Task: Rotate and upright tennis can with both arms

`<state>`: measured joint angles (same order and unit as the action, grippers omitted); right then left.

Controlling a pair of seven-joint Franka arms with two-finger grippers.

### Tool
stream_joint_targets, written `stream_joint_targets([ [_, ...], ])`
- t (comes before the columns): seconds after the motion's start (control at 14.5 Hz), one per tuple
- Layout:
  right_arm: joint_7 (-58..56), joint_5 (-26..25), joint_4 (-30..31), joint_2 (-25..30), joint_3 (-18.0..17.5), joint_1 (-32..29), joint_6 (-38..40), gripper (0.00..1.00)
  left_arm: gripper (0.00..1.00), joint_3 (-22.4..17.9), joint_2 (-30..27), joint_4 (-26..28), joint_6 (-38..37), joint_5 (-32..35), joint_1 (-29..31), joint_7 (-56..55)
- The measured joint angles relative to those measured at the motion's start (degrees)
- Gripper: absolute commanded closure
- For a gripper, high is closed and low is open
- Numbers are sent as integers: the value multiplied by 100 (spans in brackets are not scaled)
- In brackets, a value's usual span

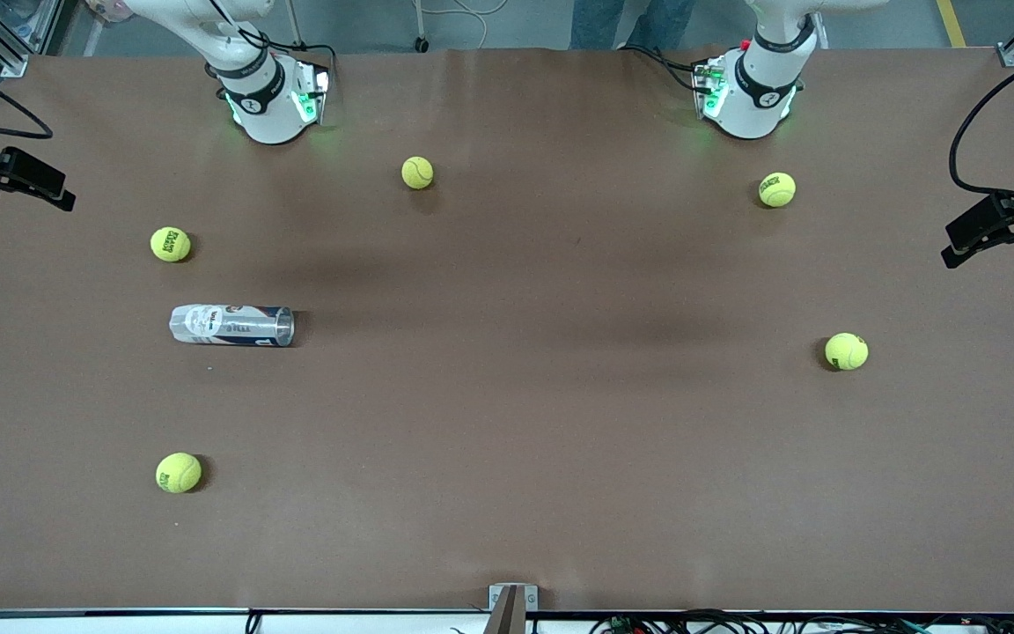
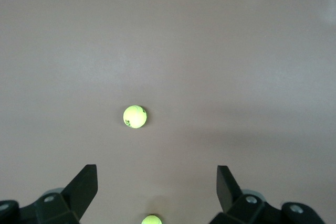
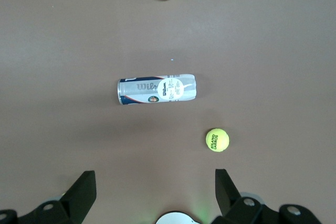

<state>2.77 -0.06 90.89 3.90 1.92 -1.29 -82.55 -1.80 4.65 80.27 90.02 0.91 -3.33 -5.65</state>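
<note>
The tennis can [image 1: 231, 325] lies on its side on the brown table, toward the right arm's end, its long axis running along the table's length. It is a clear tube with a white and navy label, and nothing touches it. The right wrist view shows the tennis can [image 3: 156, 89] well away from my right gripper [image 3: 154, 174], which hangs open and empty high over the right arm's end of the table. My left gripper [image 2: 156, 170] also hangs open and empty high over the table near its own base. In the front view the two arms' bases and both grippers show.
Several yellow tennis balls lie scattered: one ball [image 1: 171, 244] and another ball [image 1: 179, 472] flank the can, a ball [image 1: 417, 173] sits between the bases, and two balls [image 1: 776, 189] [image 1: 847, 351] lie at the left arm's end. My black grippers [image 1: 10, 176] [image 1: 1000, 224] overhang both table ends.
</note>
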Motion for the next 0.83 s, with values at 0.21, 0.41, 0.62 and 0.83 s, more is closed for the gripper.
stream_joint_targets([
  [0.21, 0, -18, -52, -12, 18, -14, -14, 0, 0, 10, 0, 0, -127, 0, -1, 227],
  [0.41, 0, -36, -49, -178, 21, -25, -240, 0, 0, 13, 0, 0, -142, 0, 0, 458],
  [0.62, 0, -204, -47, -680, 35, -127, -529, 0, 0, 22, 0, 0, -144, -4, -1, 458],
  [0.83, 194, -352, -115, -1010, 67, -275, -655, 0, 0, 28, 0, 0, -144, -9, -2, 458],
])
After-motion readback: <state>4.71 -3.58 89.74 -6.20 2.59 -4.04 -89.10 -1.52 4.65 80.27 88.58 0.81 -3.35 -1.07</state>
